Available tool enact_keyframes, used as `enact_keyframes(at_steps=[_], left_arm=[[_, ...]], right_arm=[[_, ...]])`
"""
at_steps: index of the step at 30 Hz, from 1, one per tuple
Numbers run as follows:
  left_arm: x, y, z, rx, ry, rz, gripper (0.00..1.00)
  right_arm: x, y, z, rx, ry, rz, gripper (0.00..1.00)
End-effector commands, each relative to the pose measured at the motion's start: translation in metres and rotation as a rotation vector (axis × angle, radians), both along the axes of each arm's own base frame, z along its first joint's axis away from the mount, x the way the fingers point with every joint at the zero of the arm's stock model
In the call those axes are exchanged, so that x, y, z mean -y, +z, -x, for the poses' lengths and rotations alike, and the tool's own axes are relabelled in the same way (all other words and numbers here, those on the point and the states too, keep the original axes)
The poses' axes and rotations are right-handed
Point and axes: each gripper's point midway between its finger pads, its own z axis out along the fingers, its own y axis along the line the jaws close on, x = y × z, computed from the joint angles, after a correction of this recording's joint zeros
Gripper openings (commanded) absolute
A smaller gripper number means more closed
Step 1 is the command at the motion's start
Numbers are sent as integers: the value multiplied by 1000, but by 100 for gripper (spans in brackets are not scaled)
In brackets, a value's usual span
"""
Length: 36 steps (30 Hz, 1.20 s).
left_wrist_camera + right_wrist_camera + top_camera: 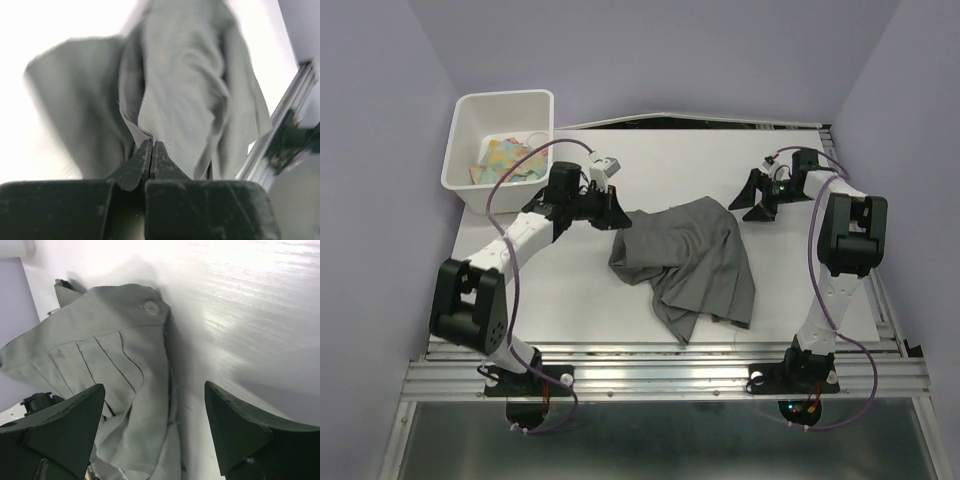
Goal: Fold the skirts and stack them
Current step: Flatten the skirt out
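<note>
One grey pleated skirt [695,262] lies crumpled in the middle of the white table. My left gripper [617,213] is shut on the skirt's upper left edge; in the left wrist view the closed gripper [151,143] pinches a fold of the cloth [185,90]. My right gripper [748,207] is open and empty, just right of the skirt's top corner. In the right wrist view the gripper [155,390] hangs above the skirt's edge, and the waistband with a button [151,306] shows ahead of it. No other skirt is in view.
A white bin [500,146] holding colourful cloth stands at the back left of the table [550,300]. The aluminium rail [660,372] runs along the near edge. Purple walls close in the sides.
</note>
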Motion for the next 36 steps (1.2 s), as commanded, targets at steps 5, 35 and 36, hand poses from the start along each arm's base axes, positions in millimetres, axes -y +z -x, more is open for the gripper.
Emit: enact_keyframes(at_steps=[5,35,36], left_arm=[[18,67,115,808,-680,-308,0],[3,-1,197,1033,-1101,-517,0],[4,2,194,1033,-1077,-517,0]], right_arm=[[11,60,-16,281,113,-1,90],[-224,-3,-24,266,503,-87,78],[-223,-9,-21,249,508,-88,78]])
